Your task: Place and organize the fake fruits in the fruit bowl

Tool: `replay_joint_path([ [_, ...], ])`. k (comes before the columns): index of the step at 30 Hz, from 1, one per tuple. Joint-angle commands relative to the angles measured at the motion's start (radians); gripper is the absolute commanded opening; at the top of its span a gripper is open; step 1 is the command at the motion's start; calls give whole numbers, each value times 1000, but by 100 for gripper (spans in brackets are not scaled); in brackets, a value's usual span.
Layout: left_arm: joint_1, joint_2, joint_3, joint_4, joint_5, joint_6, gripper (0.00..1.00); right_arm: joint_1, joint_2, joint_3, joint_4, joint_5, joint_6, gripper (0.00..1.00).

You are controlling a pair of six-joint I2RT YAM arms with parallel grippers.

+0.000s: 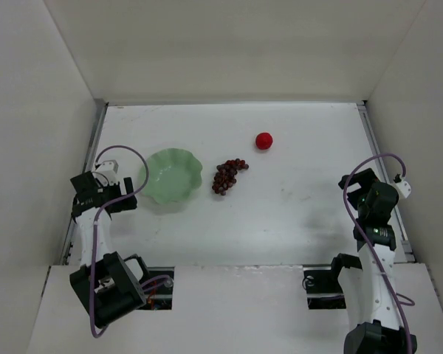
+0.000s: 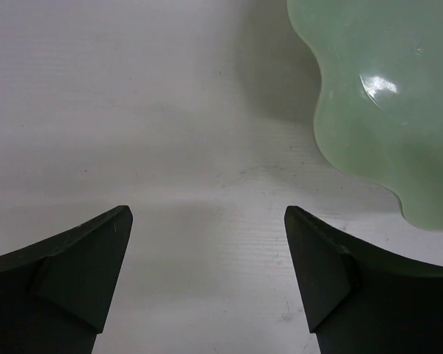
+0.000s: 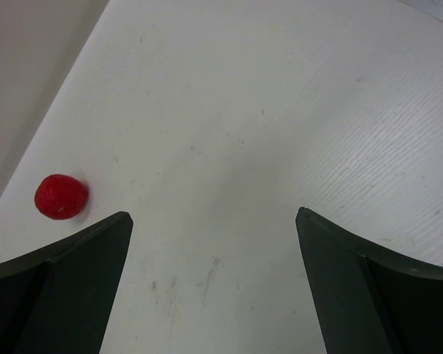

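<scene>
**A:** Starting from the biggest thing, what lies where around the fruit bowl point(image 1: 170, 179)?

**B:** The bowl sits empty on the white table point(image 1: 295, 221). The grape bunch point(image 1: 227, 175) lies just beside its right rim, apart from it. The red fruit point(image 1: 263, 140) is farther right of the bowl and nearer the back wall, well apart from it.

**A:** And the pincers?

**B:** The left pincer point(image 2: 207, 217) hangs just left of the bowl, jaws spread wide with nothing between them, so the bowl stands between it and the grapes. The right pincer point(image 3: 214, 217) is far to the bowl's right, also gaping and empty. Its wrist view shows the red fruit ahead and off to the left of its fingers.

**A:** So the step is a first reach?

**B:** Likely. The left arm would do well to pass high over the bowl's wavy rim, then straddle the bunch across its thick middle. The red fruit looks ready to roll, so the right arm should centre on it before closing
</scene>
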Motion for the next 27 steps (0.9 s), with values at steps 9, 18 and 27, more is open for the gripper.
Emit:
replay_joint_path([
  [9,-67,30,410,1,23,-1,88,5,2,7,46,13,1,100],
  [18,-755,558,1134,-406,-108,101,100,25,19,7,58,13,10,100],
  [27,-1080,962,1340,-553,-65,51,100,120,-28,32,12,102,12,100],
])
